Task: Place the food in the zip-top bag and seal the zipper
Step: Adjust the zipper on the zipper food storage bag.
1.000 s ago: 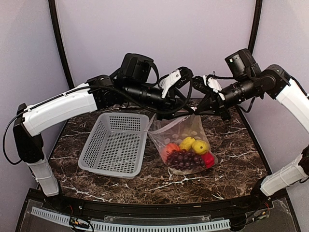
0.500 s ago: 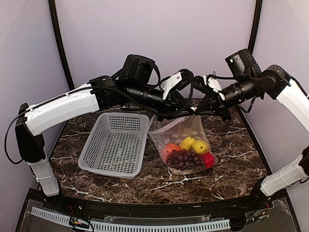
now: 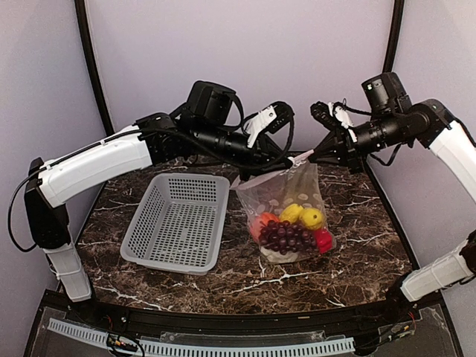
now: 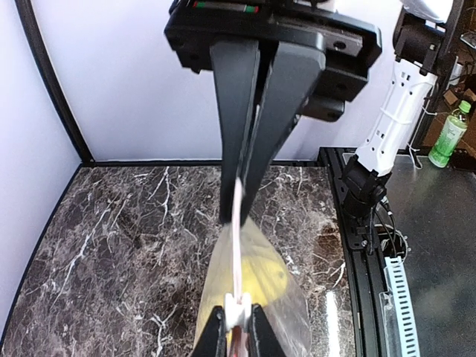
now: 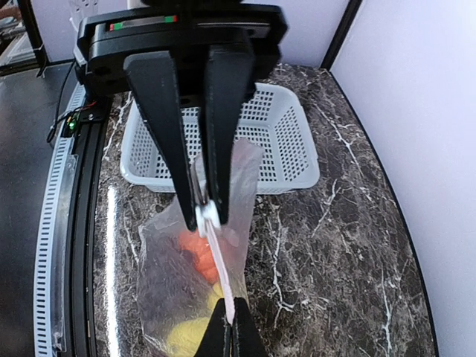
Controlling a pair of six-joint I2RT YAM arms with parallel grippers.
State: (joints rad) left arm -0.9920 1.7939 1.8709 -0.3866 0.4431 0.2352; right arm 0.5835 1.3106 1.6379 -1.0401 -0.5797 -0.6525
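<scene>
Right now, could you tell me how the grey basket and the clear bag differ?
The basket is grey mesh; the bag is clear plastic. The basket lies empty; the bag holds the food and is pinched at its top edge by both arms' jaws. Both sit side by side on the table.

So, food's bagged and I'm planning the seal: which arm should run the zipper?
Left, probably: the left claw pinches a white piece on the zipper, perhaps a slider; the right claw only anchors it.
</scene>
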